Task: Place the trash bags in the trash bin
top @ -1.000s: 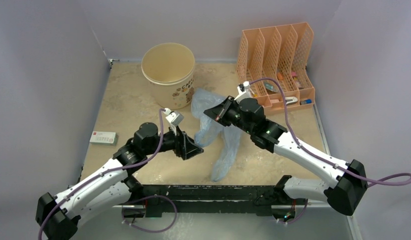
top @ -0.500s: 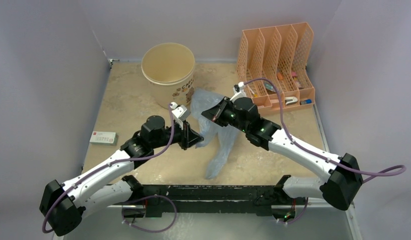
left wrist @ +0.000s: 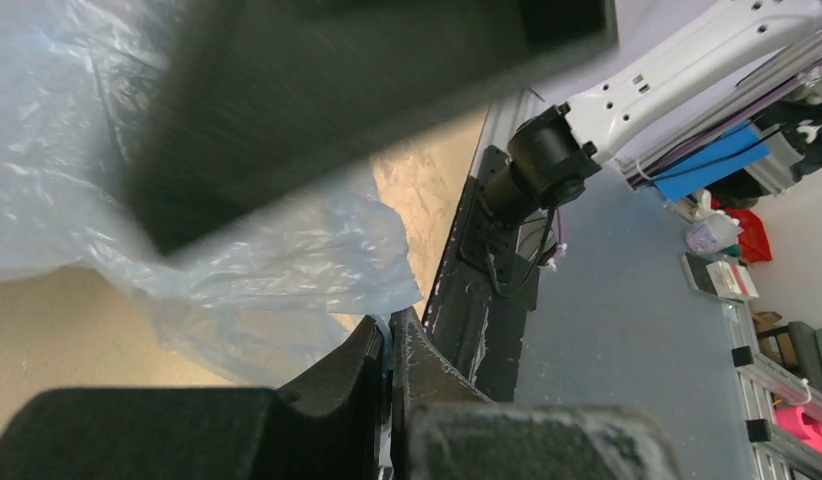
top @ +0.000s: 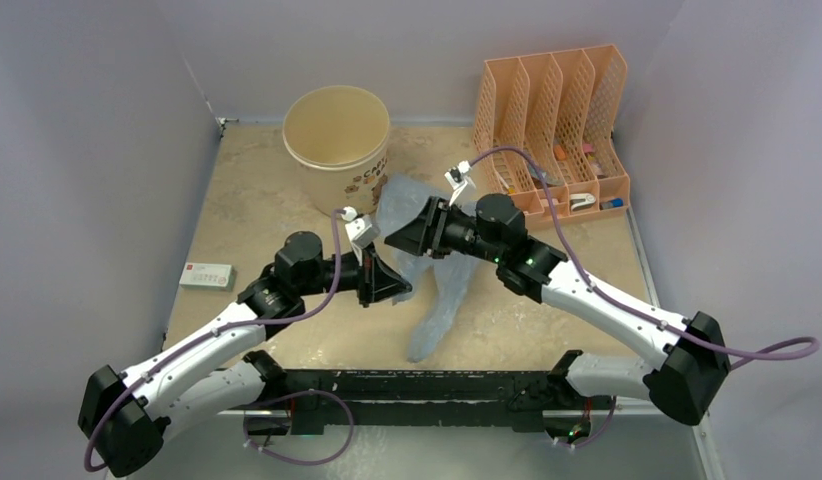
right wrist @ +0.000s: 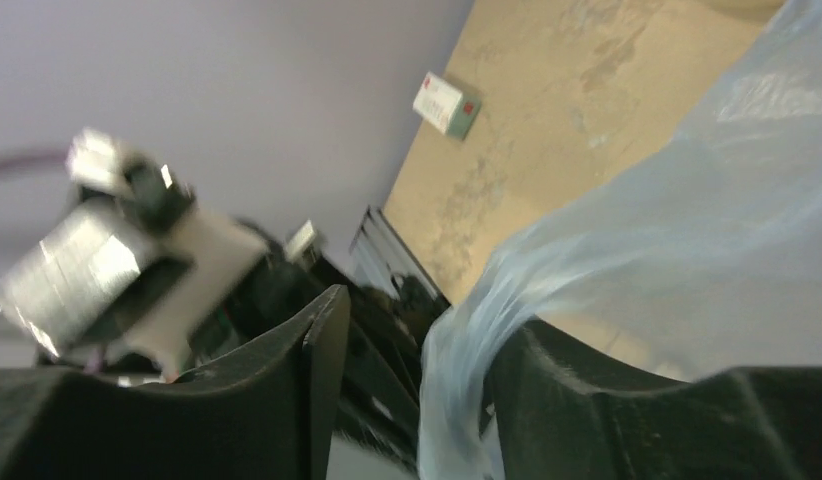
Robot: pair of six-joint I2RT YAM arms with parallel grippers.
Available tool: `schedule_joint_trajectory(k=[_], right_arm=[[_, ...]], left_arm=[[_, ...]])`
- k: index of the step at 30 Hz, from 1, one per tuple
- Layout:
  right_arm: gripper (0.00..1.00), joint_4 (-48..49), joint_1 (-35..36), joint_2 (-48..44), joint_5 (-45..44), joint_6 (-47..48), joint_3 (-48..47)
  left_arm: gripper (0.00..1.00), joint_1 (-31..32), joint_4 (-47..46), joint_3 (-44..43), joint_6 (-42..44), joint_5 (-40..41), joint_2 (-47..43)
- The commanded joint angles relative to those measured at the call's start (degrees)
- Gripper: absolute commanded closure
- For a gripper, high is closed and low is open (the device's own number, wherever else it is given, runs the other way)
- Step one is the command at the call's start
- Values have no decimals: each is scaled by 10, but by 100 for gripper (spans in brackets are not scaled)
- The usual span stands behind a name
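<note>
The pale-blue translucent trash bag (top: 445, 295) hangs crumpled over the tan table between the two arms, in front of the cream trash bin (top: 337, 150). My left gripper (top: 395, 290) is at the bag's left edge, shut on a fold of the film (left wrist: 390, 330). My right gripper (top: 395, 238) hovers just behind it, above the bag. Its jaws are open, and the bag (right wrist: 687, 220) drapes loosely against the right finger (right wrist: 532, 360). In the left wrist view the bag (left wrist: 287, 250) spreads out past my fingertips, and the right gripper's dark body fills the top.
An orange mesh file organizer (top: 552, 120) stands at the back right. A small white box (top: 207, 275) lies near the left edge. A black rail (top: 417, 385) runs along the near edge. Purple walls enclose the table.
My left gripper has shut on the bag's edge. My right gripper has opened, let go of the bag and swung left toward the left gripper.
</note>
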State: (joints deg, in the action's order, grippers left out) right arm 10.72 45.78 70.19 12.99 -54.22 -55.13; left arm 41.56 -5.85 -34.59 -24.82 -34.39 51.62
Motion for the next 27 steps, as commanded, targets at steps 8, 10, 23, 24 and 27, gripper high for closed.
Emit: schedule_joint_trajectory(k=[8, 10, 23, 24, 27], right_arm=[[59, 137, -2, -95, 208, 40, 126], [70, 199, -2, -96, 219, 3, 150], [100, 136, -2, -103, -24, -149, 148], [100, 125, -2, -105, -30, -162, 152], [100, 71, -2, -109, -51, -189, 140]], left_arm=[[100, -85, -162, 57, -110, -172, -11], [100, -88, -175, 57, -116, -202, 1], [25, -96, -54, 83, -111, -20, -106], [29, -95, -43, 74, -107, 3, -111], [34, -75, -94, 46, -98, 4, -72]])
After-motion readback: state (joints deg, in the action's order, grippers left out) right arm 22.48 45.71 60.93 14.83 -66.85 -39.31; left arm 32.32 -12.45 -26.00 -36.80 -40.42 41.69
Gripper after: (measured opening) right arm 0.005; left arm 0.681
